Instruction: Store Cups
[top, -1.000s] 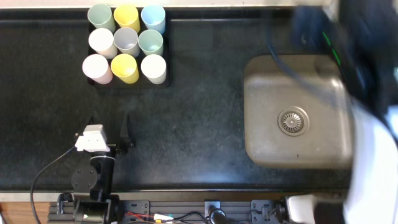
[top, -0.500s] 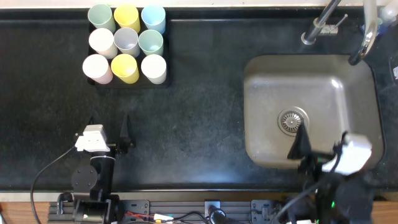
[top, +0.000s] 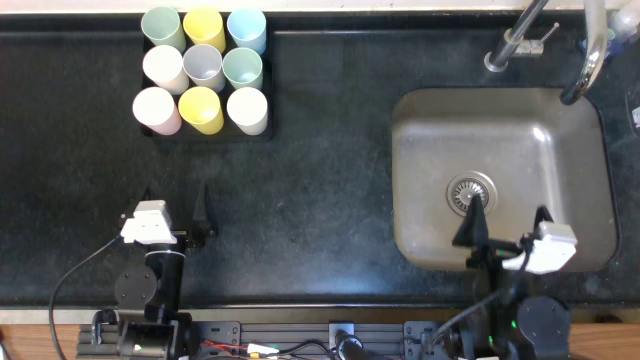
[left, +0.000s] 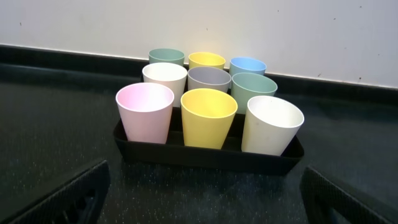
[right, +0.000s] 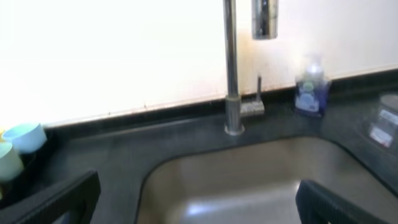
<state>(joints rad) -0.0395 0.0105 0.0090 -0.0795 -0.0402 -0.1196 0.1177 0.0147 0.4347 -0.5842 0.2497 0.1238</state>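
Note:
Several pastel cups stand upright in a black tray (top: 270, 122) at the counter's back left, among them a pink cup (top: 156, 110), a yellow cup (top: 200, 109) and a white cup (top: 247, 110). In the left wrist view the same tray (left: 205, 158) sits straight ahead with the pink cup (left: 145, 112) in its front row. My left gripper (top: 176, 196) hangs above the counter near the front edge, well short of the tray, open and holding nothing (left: 205, 174). My right gripper (top: 510, 212) hangs over the sink's near side, open and holding nothing (right: 198, 183).
A steel sink (top: 420, 110) with a drain (top: 471, 193) fills the right side of the black counter. A tap (top: 515, 35) stands behind it, with a soap bottle (right: 309, 84) beside it. Bare counter lies between tray and sink.
The right arm swung in from a blur at the right and settled over the sink's near edge, then shifted slightly left. The left arm and the cups stayed still.

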